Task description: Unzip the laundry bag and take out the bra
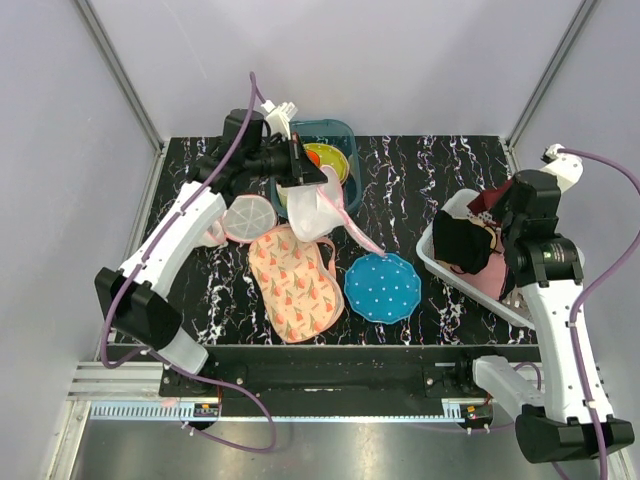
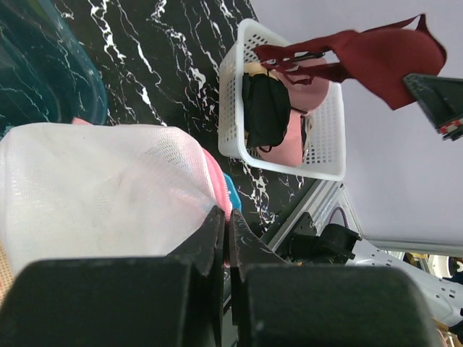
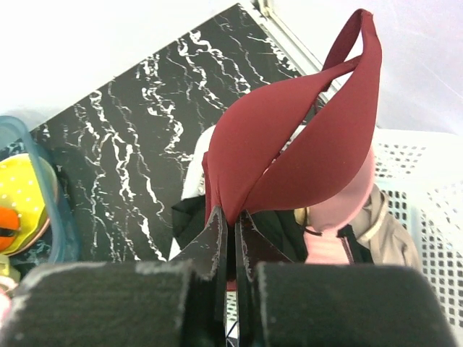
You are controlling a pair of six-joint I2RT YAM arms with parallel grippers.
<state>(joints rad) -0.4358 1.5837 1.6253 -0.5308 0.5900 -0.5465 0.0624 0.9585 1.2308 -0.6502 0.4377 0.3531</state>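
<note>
The laundry bag (image 1: 318, 205), white mesh with pink zip trim, hangs open from my left gripper (image 1: 297, 160) above the table's back left. In the left wrist view the gripper (image 2: 226, 217) is shut on the bag's pink trim, with the mesh dome (image 2: 94, 188) to its left. My right gripper (image 1: 492, 205) is shut on the bra (image 1: 470, 225) and holds it over the white basket (image 1: 440, 268). In the right wrist view the gripper (image 3: 233, 217) pinches the deep-red cup (image 3: 289, 144). A separate black item lies in the basket (image 2: 318, 163).
A teal bin (image 1: 335, 135) with yellow and orange items stands at the back. A round mesh disc (image 1: 248, 215), a pink floral fabric piece (image 1: 293, 285) and a blue dotted mat (image 1: 383, 287) lie on the table. Pink and peach cloth (image 3: 340, 210) lies in the basket.
</note>
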